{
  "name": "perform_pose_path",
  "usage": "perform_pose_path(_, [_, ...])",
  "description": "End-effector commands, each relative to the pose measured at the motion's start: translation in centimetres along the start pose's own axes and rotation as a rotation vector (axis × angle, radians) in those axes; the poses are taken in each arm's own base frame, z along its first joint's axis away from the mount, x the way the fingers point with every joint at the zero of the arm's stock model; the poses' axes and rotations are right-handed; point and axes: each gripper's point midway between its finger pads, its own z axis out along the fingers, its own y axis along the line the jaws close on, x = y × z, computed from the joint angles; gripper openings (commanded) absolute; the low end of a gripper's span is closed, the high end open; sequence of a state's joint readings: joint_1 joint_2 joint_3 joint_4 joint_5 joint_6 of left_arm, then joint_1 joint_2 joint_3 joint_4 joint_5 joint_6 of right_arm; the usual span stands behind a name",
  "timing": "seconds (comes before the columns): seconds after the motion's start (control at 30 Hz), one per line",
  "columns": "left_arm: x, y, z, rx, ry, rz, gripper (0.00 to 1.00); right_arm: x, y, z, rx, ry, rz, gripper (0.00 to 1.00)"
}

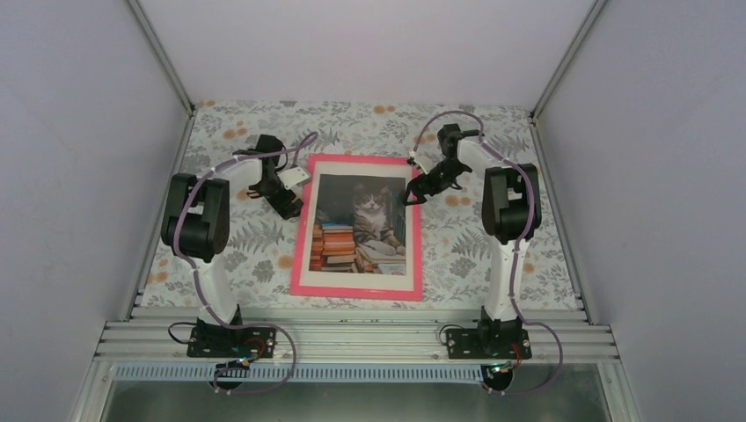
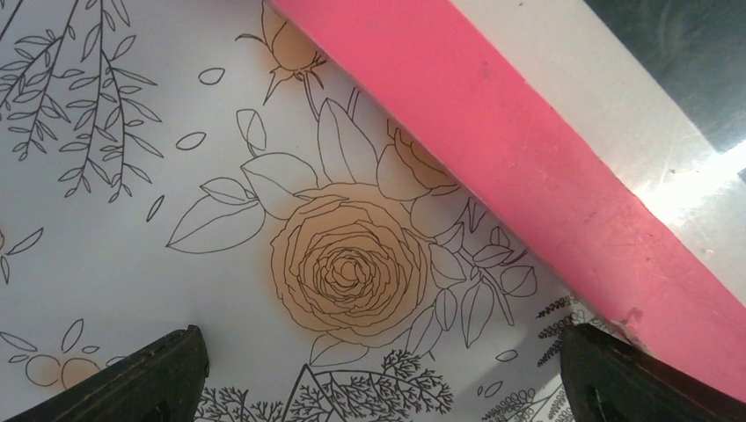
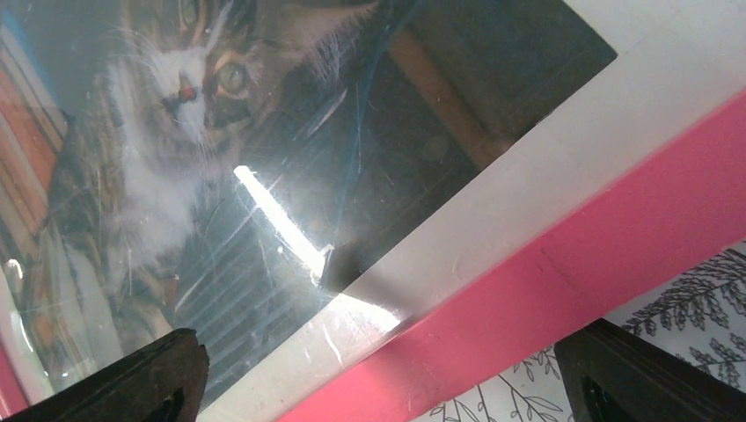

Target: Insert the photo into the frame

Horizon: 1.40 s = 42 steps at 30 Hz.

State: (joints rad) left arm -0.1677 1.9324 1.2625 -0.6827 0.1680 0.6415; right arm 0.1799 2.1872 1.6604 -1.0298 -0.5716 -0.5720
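The pink frame [image 1: 356,289] lies flat on the floral cloth in the middle of the table. The cat photo [image 1: 361,224] lies face up inside its rim, its white border all round. In the right wrist view the photo [image 3: 220,132] shows glare and scratches like a clear pane over it. My left gripper [image 1: 283,193] hangs open beside the frame's upper left edge, over the cloth, with the pink rim [image 2: 528,176] at its right finger. My right gripper [image 1: 415,192] is open, straddling the upper right rim [image 3: 572,281]. Neither gripper [image 2: 378,378] [image 3: 378,378] holds anything.
A floral tablecloth [image 1: 475,255] covers the table. Plain walls [image 1: 79,176] close in the left, right and back. An aluminium rail [image 1: 352,338] with both arm bases runs along the near edge.
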Motion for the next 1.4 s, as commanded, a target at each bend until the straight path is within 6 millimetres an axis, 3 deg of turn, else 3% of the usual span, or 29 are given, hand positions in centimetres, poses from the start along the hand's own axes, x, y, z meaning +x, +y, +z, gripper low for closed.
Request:
perform_pose_path(0.0, [-2.7,-2.3,0.9,0.098,-0.081,0.019,1.0,-0.4,-0.5,1.2,-0.04,-0.022,0.027,0.98])
perform_pose_path(0.47, [-3.1,-2.2,0.7,0.099,-0.09,0.011,1.0,-0.1,-1.2,0.8,-0.028,-0.028,0.051,0.98])
perform_pose_path(0.67, [-4.0,0.3,-2.2,0.056,-0.162,-0.053,1.0,-1.5,-1.5,-2.8,-0.003,-0.099,0.054,1.0])
perform_pose_path(0.93, [-6.8,6.1,-10.1,-0.087,-0.301,-0.111,1.0,-4.0,-0.3,-10.9,0.04,-0.263,0.022,1.0])
perform_pose_path(1.13, [-10.1,11.3,-19.9,-0.203,-0.477,-0.176,1.0,-4.8,0.2,-18.1,0.089,-0.418,0.009,1.0])
perform_pose_path(1.27, [-10.9,14.2,-26.1,-0.257,-0.588,-0.247,1.0,-4.6,0.5,-23.4,0.13,-0.539,0.014,1.0])
perform_pose_path(1.37, [-10.2,15.9,-29.8,-0.249,-0.673,-0.311,1.0,-3.5,0.3,-26.7,0.172,-0.606,0.031,1.0])
